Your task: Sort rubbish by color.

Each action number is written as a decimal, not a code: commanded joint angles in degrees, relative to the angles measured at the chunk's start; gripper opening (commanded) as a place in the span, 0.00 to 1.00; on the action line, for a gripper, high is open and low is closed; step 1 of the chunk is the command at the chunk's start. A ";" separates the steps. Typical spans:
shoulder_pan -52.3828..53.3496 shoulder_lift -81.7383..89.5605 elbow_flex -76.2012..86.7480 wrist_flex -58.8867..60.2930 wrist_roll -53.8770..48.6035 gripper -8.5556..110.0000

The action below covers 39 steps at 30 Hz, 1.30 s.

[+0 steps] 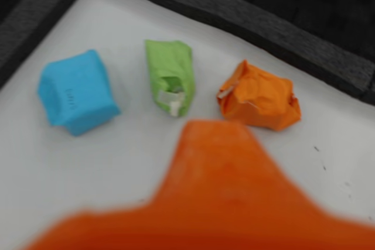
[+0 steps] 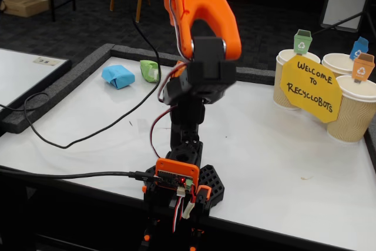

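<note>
The gripper (image 1: 205, 144) shows in the wrist view only as a blurred orange mass rising from the bottom edge to a blunt tip; I cannot tell whether the fingers are wide or narrow, and nothing appears to be held. In the fixed view the arm's upper links hide the fingers altogether.

Beyond that tip, three wads lie in a loose row on the white table (image 1: 88, 168), all apart from the gripper. The orange wad (image 1: 258, 96) is nearest, just up and to the right of the tip. The green wad (image 1: 170, 76) lies up and slightly left, its long axis running roughly away from the camera, with a torn white patch at its near end. The blue wad (image 1: 76, 92) is farthest, well to the left, blocky and squat. None of the three touch one another.

The move likely turns on this: the tip points between green and orange, so either pick would need a small swing, left for green or right for orange.

In the fixed view the arm (image 2: 200, 22) stands tall over its base (image 2: 179, 183) and folds forward toward the far left corner, where the blue and green wads sit near the dark border (image 2: 76, 66). The cups (image 2: 352, 110) with bin flags stand well apart at the right, behind the yellow sign (image 2: 310, 88).
</note>
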 commanded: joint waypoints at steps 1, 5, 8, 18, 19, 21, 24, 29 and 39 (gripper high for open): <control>3.16 -1.85 -7.12 -3.96 0.44 0.13; 4.22 -4.13 -6.86 -7.12 0.44 0.13; 4.57 -6.77 -6.94 -9.49 0.44 0.13; 4.57 -17.49 -7.21 -15.73 0.44 0.13; 4.31 -18.46 -7.12 -15.91 0.44 0.13; 3.78 -20.21 -6.94 -16.35 0.44 0.13; 3.08 -21.97 -7.03 -17.23 0.44 0.13; 2.72 -24.17 -6.94 -18.81 0.62 0.13; 4.22 -30.06 -7.47 -22.85 0.53 0.13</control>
